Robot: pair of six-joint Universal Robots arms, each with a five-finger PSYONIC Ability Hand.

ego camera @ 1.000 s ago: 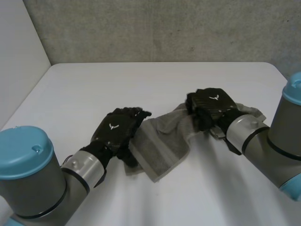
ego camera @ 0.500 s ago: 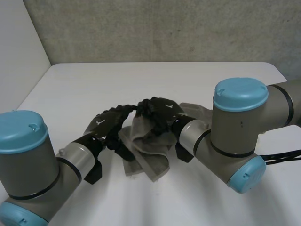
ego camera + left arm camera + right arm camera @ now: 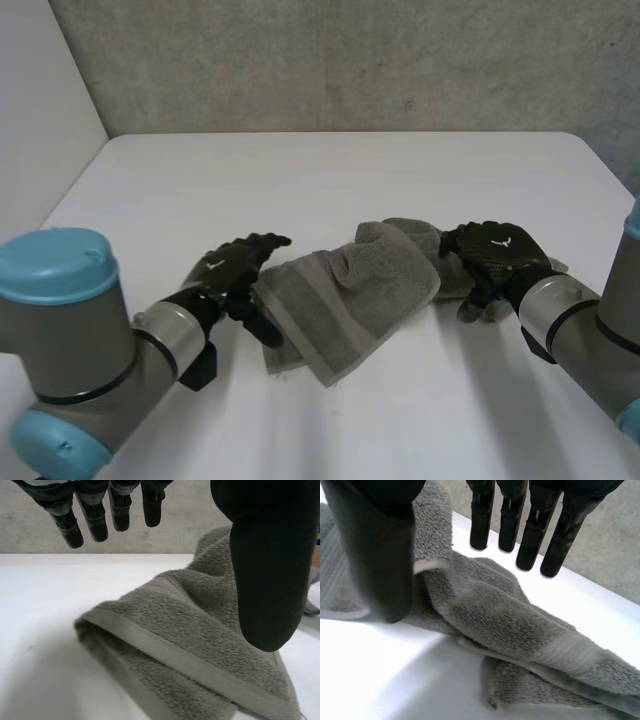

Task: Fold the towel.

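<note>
A grey towel (image 3: 345, 300) lies bunched near the middle of a white table (image 3: 330, 170). Its left part is doubled over fairly flat, with a woven band running along the near edge. Its right end is rumpled into soft ridges.

Your left hand (image 3: 228, 272) sits at the towel's left edge. In the left wrist view its fingers (image 3: 96, 522) hang straight and apart from the thumb (image 3: 270, 580), which hovers above the cloth (image 3: 190, 630); nothing is pinched.

Your right hand (image 3: 492, 250) rests over the rumpled right end. In the right wrist view its fingers (image 3: 535, 535) are straight and spread from the thumb (image 3: 380, 555), with the cloth (image 3: 520, 625) below and no fold caught between them.

The fold looks loose and uneven, so the step in hand is probably tidying it.

- Let the left hand press flat on the doubled part so it cannot slide.
- Have the right hand find the loose hem in the rumpled end, not a thick ridge, and pinch just that layer.
- Draw it out taut before laying it over.
- Line up the banded edges, or the layers will end up skewed.
</note>
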